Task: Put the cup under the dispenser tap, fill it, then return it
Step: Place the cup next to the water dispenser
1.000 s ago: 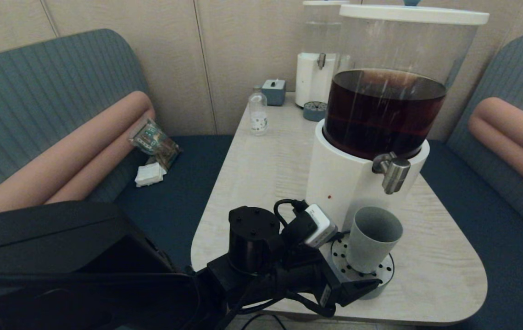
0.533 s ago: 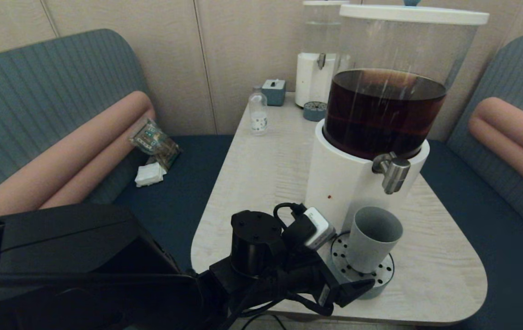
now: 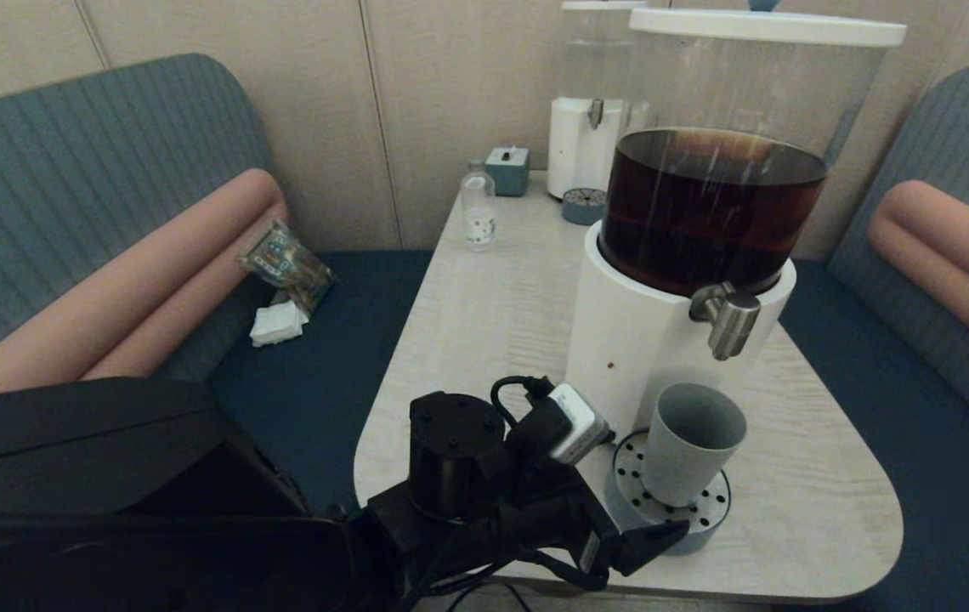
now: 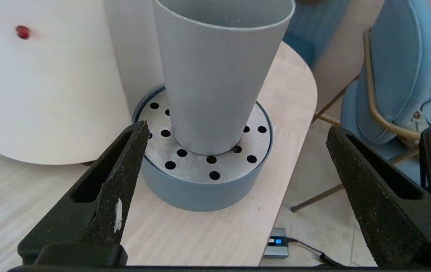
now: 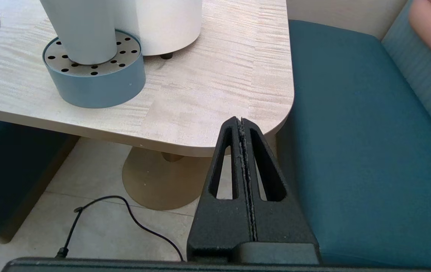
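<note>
Grey-green cup stands on the perforated drip tray, below the dispenser tap. Left gripper jaws spread (not touching). Right gripper pressed together, parked. Risk: off-centre closing tips the cup.

Cup stood on drip tray, under dispenser tap — dispenser base just behind. Bottle far back on table, left of second dispenser.

One cup, two drip trays, two dispensers: dark one, clear one. One glass bottle, two grippers: left gripper, right gripper.
</note>
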